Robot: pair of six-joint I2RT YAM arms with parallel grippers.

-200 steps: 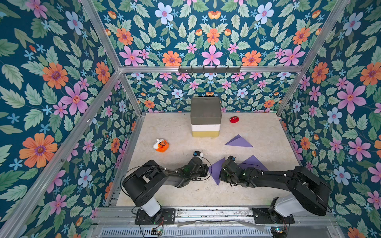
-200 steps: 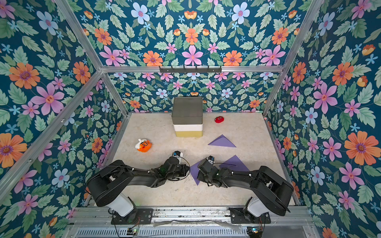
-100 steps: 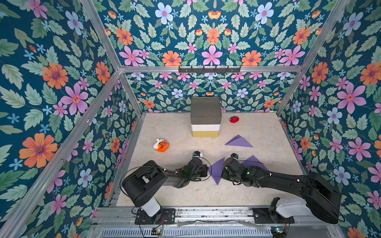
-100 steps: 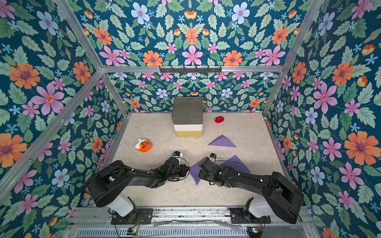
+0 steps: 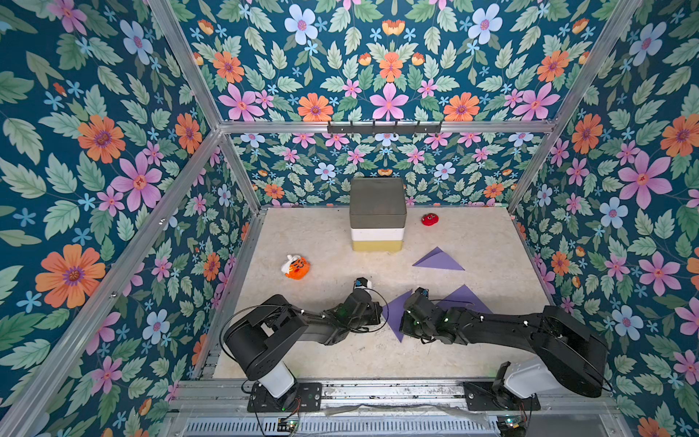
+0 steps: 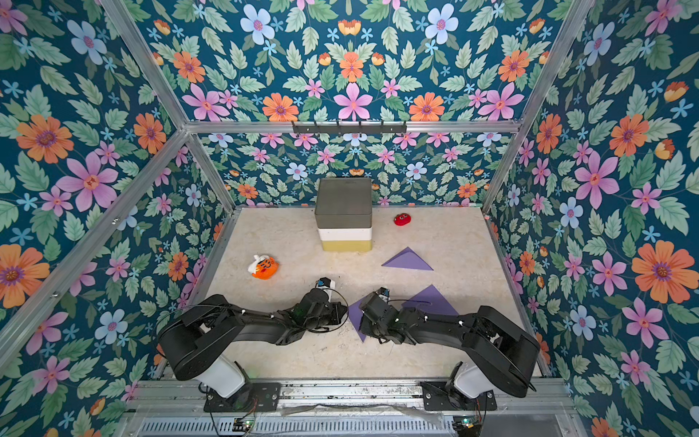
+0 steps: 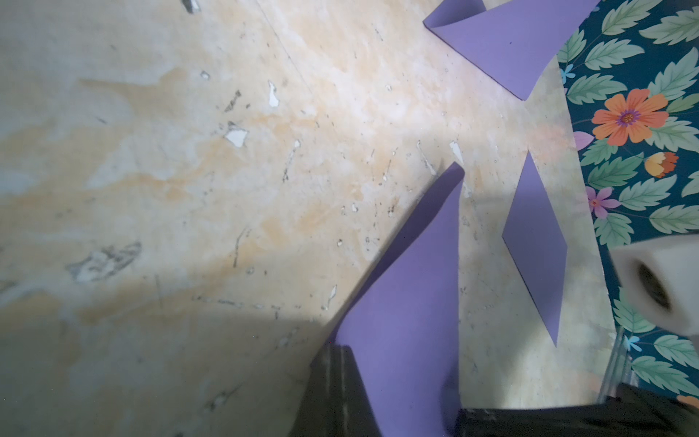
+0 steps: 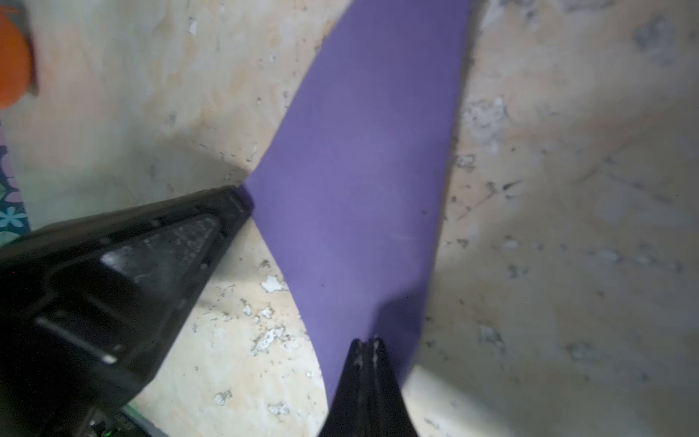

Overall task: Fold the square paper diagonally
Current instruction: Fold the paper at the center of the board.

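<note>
Purple paper (image 5: 394,316) is lying on the front middle of the tabletop (image 5: 472,242). Left tool (image 7: 395,378) is clamping its met corners and right tool's closed fingers are pressing its folded edge. Folding is seemingly nearly done; opposite corners are already meeting, and the crease is getting its flattening.

Walls: teal floral wallpaper (image 5: 113,151), pink, orange and blue blooms. Frame: aluminium rails (image 5: 264,126). Floor: scuffed beige board (image 5: 321,234). Stacked grey, white and yellow box (image 5: 378,212) against back wall; black hook rack (image 5: 384,128) above box.
</note>
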